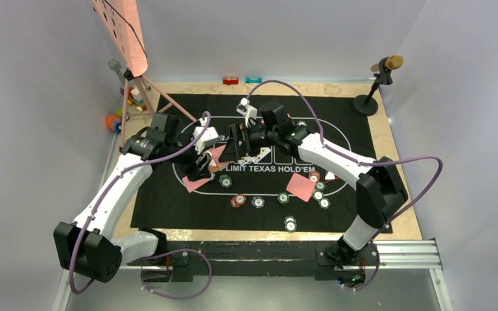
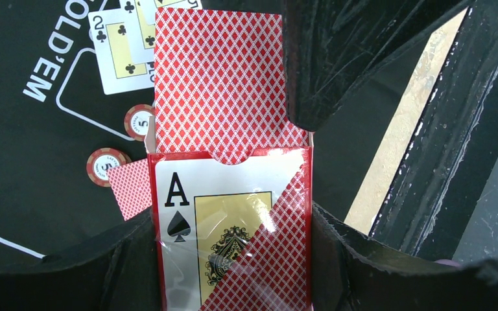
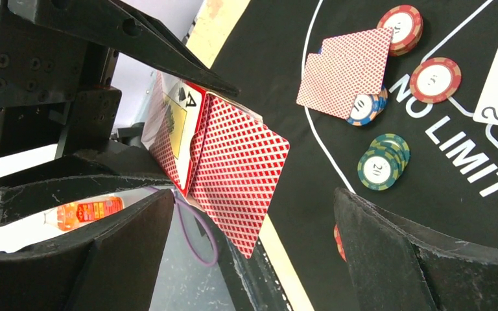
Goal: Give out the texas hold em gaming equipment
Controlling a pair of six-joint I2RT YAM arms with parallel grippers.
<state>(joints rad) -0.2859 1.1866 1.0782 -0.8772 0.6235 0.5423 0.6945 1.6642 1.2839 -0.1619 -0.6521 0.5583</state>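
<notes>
My left gripper (image 2: 233,262) is shut on a red card box (image 2: 233,227) printed with an ace of spades. A stack of red-backed cards (image 2: 224,84) sticks out of its open top. In the top view the left gripper (image 1: 202,167) and the right gripper (image 1: 238,148) meet over the mat's left half. My right gripper (image 3: 253,259) is open; the lower corner of the protruding cards (image 3: 240,175) hangs between its fingers without touching them. Red-backed cards (image 3: 347,71), a face-up two of clubs (image 2: 113,58) and chips (image 3: 382,162) lie on the mat.
The black mat (image 1: 363,129) carries several chips (image 1: 257,201) and a red-backed card (image 1: 300,186). A pink stand on a tripod (image 1: 130,39) rises at the back left, a microphone stand (image 1: 379,78) at the back right. Toy blocks (image 1: 231,80) sit along the far edge.
</notes>
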